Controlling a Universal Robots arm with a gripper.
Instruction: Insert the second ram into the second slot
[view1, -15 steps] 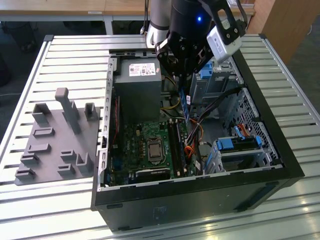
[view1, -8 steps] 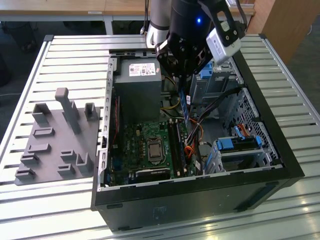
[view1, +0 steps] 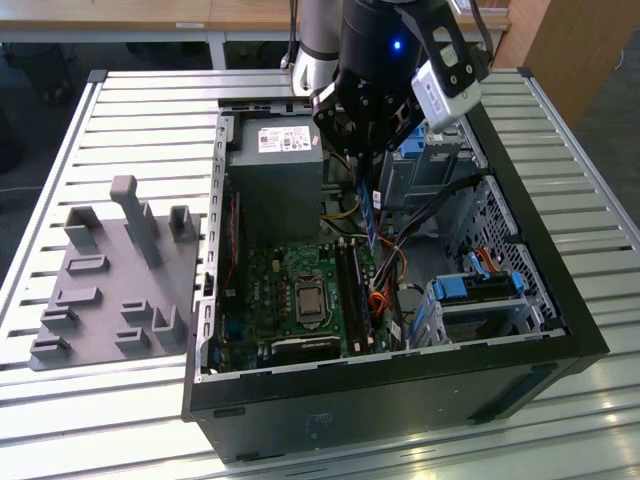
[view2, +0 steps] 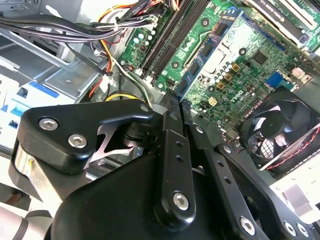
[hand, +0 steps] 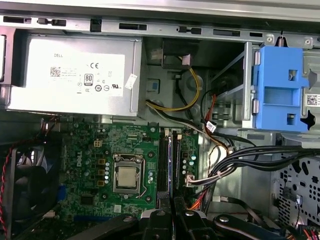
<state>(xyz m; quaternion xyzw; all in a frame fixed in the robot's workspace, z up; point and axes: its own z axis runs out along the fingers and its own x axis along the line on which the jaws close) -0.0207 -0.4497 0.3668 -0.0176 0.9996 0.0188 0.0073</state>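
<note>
My gripper (view1: 364, 172) hangs over the open computer case (view1: 560, 300), shut on the second ram (view1: 372, 220). This thin blue stick points down toward the motherboard. In the second wrist view the two fingers (view2: 172, 107) stand close together at the gripper (view2: 178, 103). The blue ram (view2: 210, 50), with its dark chips, reaches out from them over the green board. The long black memory slots (view1: 352, 285) (view2: 167, 37) (hand: 163, 160) lie just below and beside the stick's lower end. The stick stays above the board, clear of the slots.
A grey power supply (view1: 275, 170) (hand: 75, 75) fills the case's far end, with the CPU socket (view1: 307, 298) (hand: 125, 177) beside the slots. Cable bundles (hand: 225, 165) and a blue drive bracket (hand: 277, 92) crowd one side. A case fan (view2: 280, 130) sits nearby. A grey fixture plate (view1: 115, 280) lies at the exterior view's left.
</note>
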